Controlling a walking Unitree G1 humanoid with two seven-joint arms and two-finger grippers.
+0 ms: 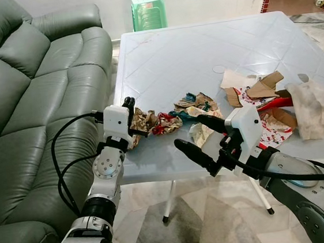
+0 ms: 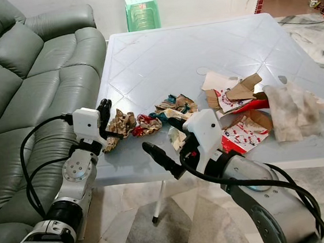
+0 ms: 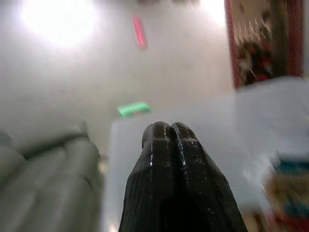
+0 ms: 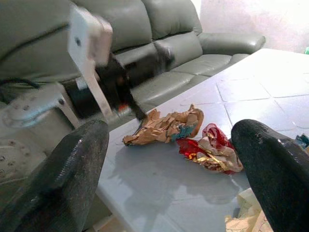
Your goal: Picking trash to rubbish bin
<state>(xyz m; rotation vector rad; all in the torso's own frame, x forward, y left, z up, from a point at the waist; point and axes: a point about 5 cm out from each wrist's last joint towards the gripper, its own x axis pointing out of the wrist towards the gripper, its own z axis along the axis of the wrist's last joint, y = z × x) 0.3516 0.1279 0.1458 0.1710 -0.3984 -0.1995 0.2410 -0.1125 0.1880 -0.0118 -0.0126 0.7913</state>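
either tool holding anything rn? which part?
Nothing held. Left tool is shut on nothing beside the brown crumpled wrapper; right tool is open over the table edge.

The left gripper (image 1: 129,104) is pointing up at the table's left edge, fingers (image 3: 171,145) pressing together. The right gripper (image 1: 201,136) is hovering over the front edge, fingers (image 4: 72,164) spreading wide, its arm bending in from the right.

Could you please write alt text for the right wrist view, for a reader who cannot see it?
The right tool's two black fingers spread wide over a white table, framing a crumpled brown wrapper and a red and gold wrapper. Beyond them the left tool hovers above the brown wrapper, with a green sofa behind.
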